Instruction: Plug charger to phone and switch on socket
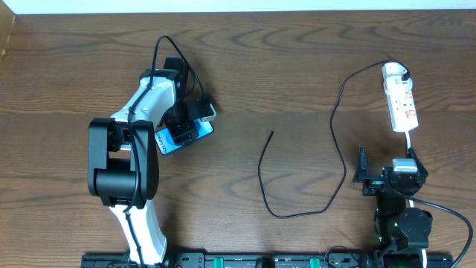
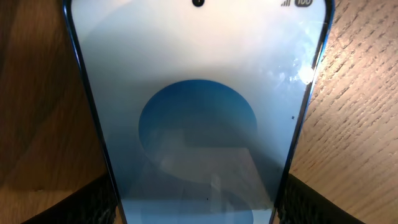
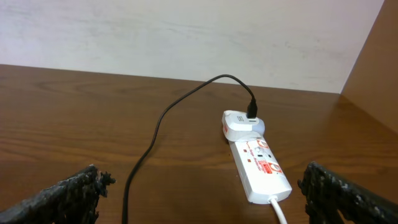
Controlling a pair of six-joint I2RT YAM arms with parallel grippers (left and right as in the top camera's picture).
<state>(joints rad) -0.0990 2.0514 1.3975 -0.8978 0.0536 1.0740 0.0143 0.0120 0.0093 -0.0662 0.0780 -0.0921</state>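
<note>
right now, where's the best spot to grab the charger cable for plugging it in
Take the cable just behind its free tip, from straight above, pinching across it. It lies flat on the table, and a hold near the tip should keep it aimed.

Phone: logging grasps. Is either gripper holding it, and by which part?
The left gripper grips the phone by its two long edges. The right gripper is open, empty.

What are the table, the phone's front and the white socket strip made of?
The table looks like wood or wood-look board: brown, visible grain, matte. The phone front is probably glass: glossy, showing reflections. The socket strip is likely hard white plastic: smooth with a slight sheen.
</note>
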